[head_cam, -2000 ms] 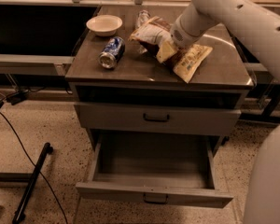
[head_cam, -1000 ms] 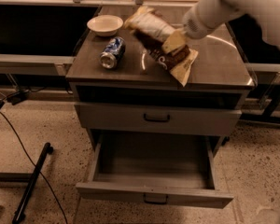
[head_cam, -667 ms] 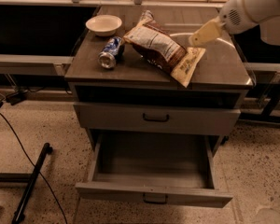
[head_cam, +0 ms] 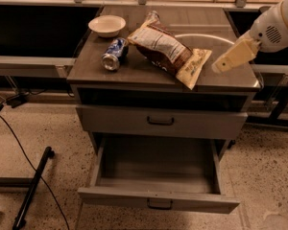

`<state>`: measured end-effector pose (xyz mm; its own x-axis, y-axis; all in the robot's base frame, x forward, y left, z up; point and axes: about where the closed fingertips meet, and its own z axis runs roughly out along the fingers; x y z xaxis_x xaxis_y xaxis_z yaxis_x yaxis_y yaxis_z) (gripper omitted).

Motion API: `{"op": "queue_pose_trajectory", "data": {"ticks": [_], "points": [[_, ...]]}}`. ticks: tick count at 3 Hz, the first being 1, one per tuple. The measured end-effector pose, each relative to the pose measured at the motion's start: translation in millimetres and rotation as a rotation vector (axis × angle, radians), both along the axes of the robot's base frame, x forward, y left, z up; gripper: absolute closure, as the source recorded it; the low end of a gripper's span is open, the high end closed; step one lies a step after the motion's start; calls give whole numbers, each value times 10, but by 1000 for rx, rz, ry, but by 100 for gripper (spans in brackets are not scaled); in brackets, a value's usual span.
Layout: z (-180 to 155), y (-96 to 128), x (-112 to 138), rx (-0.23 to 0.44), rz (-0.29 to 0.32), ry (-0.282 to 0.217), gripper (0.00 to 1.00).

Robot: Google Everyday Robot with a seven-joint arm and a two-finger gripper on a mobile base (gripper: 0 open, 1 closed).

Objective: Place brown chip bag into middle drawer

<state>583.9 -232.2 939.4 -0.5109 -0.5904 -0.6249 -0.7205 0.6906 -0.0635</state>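
Observation:
The brown chip bag lies tilted on the grey cabinet top, white label panel up, with one cream-yellow end at the front right. My gripper hangs off to the right of the bag near the top's right edge, apart from it and holding nothing. The cabinet's middle drawer stands pulled open below the top, and nothing shows inside it.
A blue soda can lies on its side left of the bag. A white bowl sits at the back left. The upper drawer is closed. A black pole and cable lie on the floor at left.
My gripper had the bag raised over the cabinet top, then drew away to the right. The bag now rests on the top. The drawer stays open.

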Motion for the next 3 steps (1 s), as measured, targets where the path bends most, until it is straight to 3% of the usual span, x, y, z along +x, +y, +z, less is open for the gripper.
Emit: {"op": "queue_pose_trajectory", "data": {"ticks": [1, 2, 3], "points": [[-73, 170, 32, -124, 108, 6, 1], [-64, 438, 280, -191, 192, -16, 0], [-103, 694, 565, -233, 233, -39, 0]]}}
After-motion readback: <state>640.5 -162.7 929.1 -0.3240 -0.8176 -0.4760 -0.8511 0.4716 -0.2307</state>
